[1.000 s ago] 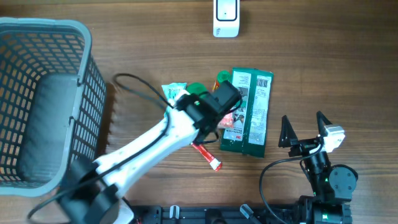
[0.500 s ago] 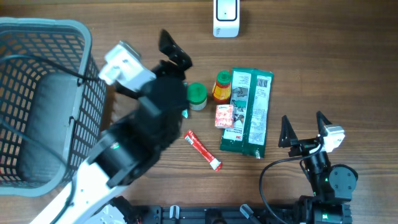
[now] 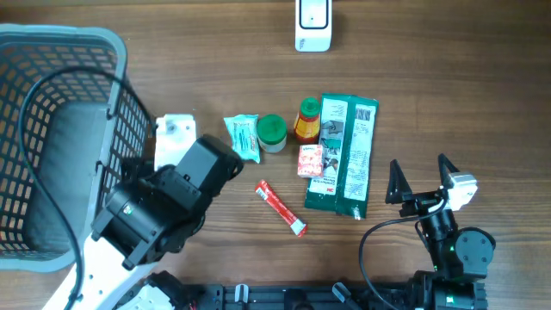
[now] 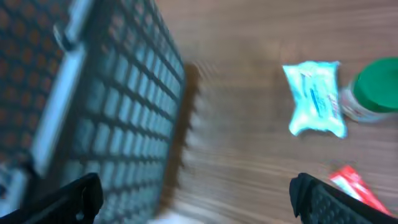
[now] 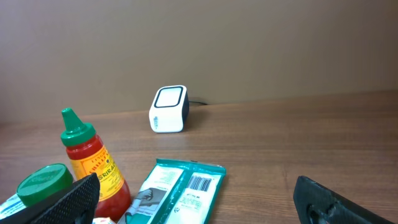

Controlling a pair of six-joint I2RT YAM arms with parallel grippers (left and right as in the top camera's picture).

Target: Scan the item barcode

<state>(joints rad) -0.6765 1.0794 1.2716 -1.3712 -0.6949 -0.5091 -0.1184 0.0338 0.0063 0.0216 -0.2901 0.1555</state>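
1. A grey mesh basket (image 3: 52, 129) stands at the left end of the counter (image 3: 448, 77).
2. The left claw (image 4: 196, 202) hovers just beside the basket, jaws wide apart and empty.
3. Mid-counter are a pale blue packet (image 3: 243, 136), a green-lidded jar (image 3: 273, 133), a red sachet (image 3: 281, 207), an upright sriracha bottle (image 3: 307, 120) and a long green pack (image 3: 343, 155), its barcode (image 5: 199, 183) facing up.
4. The white scanner (image 3: 312, 24) sits at the far edge, well apart from them.
5. The right claw (image 3: 419, 168) is near the green pack, spread open, holding nothing.
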